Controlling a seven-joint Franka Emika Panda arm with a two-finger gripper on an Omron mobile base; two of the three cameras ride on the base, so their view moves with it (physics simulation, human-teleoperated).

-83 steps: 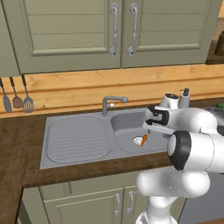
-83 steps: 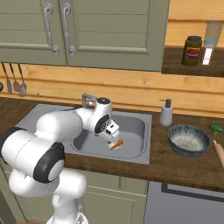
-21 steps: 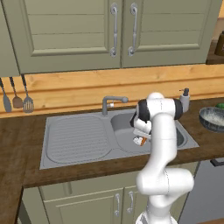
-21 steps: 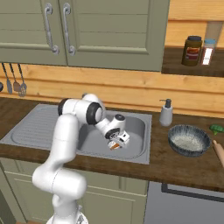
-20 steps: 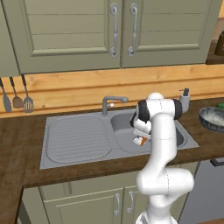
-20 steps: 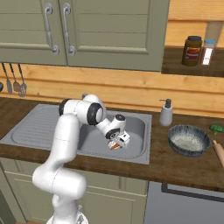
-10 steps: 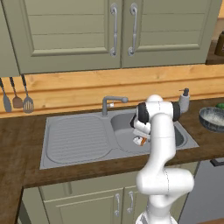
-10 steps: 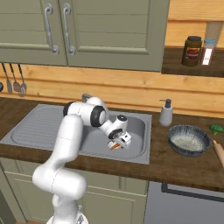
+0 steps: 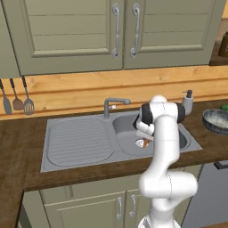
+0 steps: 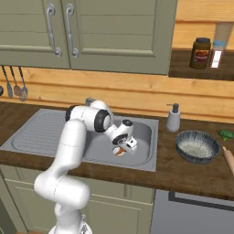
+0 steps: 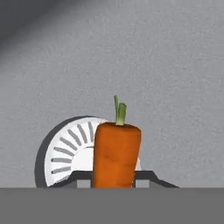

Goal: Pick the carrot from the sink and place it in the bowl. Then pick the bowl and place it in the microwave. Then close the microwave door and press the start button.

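The short orange carrot (image 11: 116, 155) stands between my two finger tips, which press against its sides, over the white drain (image 11: 65, 153) on the sink floor. My gripper (image 9: 144, 142) (image 10: 122, 149) is low inside the basin of the grey sink (image 9: 80, 140) (image 10: 36, 132), shut on the carrot (image 10: 119, 151). The dark speckled bowl (image 10: 197, 146) (image 9: 216, 121) sits on the wooden counter to the right of the sink, apart from the arm. The microwave and its door are out of view.
A grey faucet (image 9: 113, 104) rises behind the basin. A soap dispenser (image 10: 172, 118) stands between sink and bowl. Utensils (image 9: 18, 98) hang on the wall at left. A rolling pin (image 10: 228, 157) and something green (image 10: 226, 134) lie beyond the bowl; jars (image 10: 202, 52) sit on a shelf above.
Since four seconds ago the arm has stretched out and reached down into the basin onto the carrot. Over the last second the gripper has barely moved.
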